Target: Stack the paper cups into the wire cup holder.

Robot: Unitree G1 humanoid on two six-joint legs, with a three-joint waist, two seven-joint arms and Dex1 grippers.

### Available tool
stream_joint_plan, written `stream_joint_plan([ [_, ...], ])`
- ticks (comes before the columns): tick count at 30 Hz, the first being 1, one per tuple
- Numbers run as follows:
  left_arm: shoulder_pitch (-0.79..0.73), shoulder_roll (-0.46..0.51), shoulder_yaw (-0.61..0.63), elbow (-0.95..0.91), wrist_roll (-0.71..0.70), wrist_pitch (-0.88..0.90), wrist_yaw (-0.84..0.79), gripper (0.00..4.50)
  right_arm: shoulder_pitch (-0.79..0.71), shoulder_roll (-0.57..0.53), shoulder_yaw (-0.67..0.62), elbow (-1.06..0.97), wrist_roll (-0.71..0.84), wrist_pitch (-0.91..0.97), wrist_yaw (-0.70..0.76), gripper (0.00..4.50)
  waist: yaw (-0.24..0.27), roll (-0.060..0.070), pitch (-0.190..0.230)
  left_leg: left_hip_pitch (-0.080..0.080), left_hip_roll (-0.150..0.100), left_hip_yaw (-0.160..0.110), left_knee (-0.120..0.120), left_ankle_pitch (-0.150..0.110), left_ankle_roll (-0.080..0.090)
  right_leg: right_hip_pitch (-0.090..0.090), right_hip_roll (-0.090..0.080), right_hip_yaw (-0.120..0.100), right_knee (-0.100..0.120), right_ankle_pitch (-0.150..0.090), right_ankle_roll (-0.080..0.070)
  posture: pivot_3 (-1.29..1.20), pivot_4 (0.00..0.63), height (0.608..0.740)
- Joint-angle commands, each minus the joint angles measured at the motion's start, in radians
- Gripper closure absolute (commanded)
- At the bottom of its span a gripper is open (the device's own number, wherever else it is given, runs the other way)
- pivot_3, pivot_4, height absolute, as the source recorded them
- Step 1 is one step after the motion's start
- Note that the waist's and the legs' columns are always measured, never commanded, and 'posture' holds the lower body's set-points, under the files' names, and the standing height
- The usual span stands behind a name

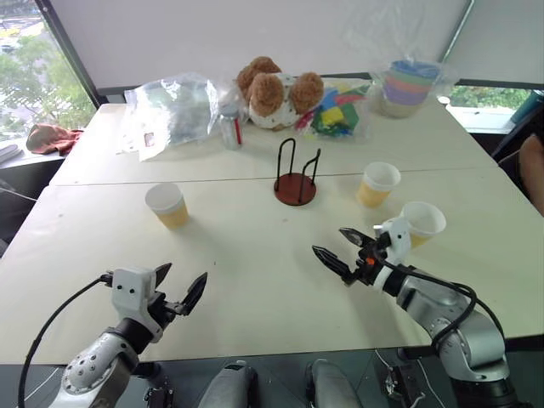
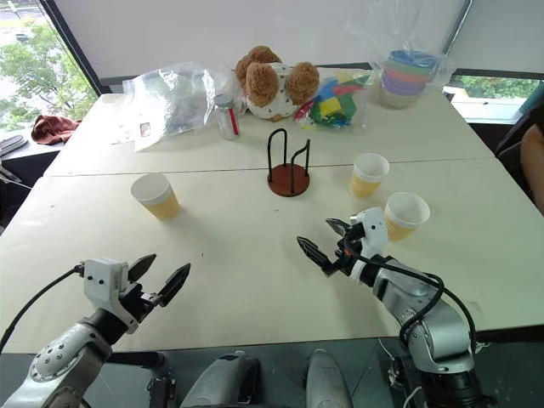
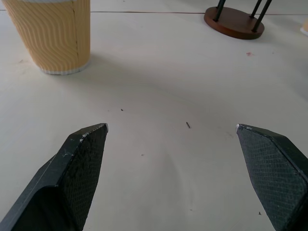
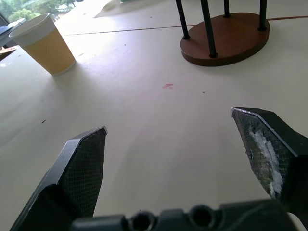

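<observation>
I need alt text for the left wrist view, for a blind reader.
The open left gripper hovers over a bare cream table. Beyond it stand a yellow paper cup and the wire cup holder.

Centre of frame: wire cup holder (image 1: 295, 185) standing on table (image 1: 255, 255). Left of it, one paper cup (image 1: 167, 205); right, second cup (image 1: 377, 184), third (image 1: 422, 223) lower right (all upright, apart). Upper edge: teddy bear (image 1: 274, 90), bowls (image 1: 408, 85) upper right.

Test room or office: pale tabletop (image 1: 255, 289) by windows (image 1: 34, 76), plush bear (image 1: 276, 92), bagged props (image 1: 170, 106).
</observation>
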Motion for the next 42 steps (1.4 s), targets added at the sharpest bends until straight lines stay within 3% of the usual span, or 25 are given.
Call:
stream_joint_plan([
  [1,-0.002,-0.003,0.024,-0.028,-0.014,-0.012,0.010,0.11,-0.012,0.004,-0.002,-0.030,0.001,-0.029,0.000,0.00,0.000,0.000,0.000,0.000,0.000,0.000,0.000,0.000,0.000,0.000,0.000,0.000,0.000,0.000,0.000,0.00,0.150,0.740],
  [20,-0.057,0.012,0.028,-0.025,-0.014,-0.001,0.015,0.11,-0.069,0.022,0.009,0.020,-0.036,-0.067,-0.028,0.00,-0.001,0.000,0.000,0.000,0.000,0.000,0.000,0.000,0.000,0.000,0.000,0.000,0.000,0.000,0.000,0.00,0.150,0.740],
  [25,-0.176,0.124,0.082,-0.024,-0.138,0.095,-0.054,0.11,-0.200,0.081,0.073,0.030,-0.071,-0.012,-0.103,0.00,-0.003,0.000,0.000,0.000,0.000,0.000,0.000,0.000,0.000,-0.001,0.001,0.000,0.001,0.000,0.000,0.00,0.150,0.740],
  [33,-0.244,0.279,0.178,0.005,-0.245,0.178,-0.134,0.11,-0.417,0.193,0.171,0.232,-0.199,-0.021,-0.207,0.00,-0.013,0.000,0.000,0.000,0.000,0.000,-0.002,0.002,-0.003,-0.003,0.002,0.000,0.001,0.001,0.000,0.00,0.150,0.740],
  [42,-0.251,0.272,0.207,0.023,-0.232,0.165,-0.111,0.11,-0.612,0.286,0.178,0.588,-0.315,-0.187,-0.252,0.00,-0.029,0.001,0.000,0.000,0.000,0.000,-0.004,0.003,-0.005,-0.004,0.002,0.000,0.001,0.001,0.000,0.00,0.150,0.740],
])
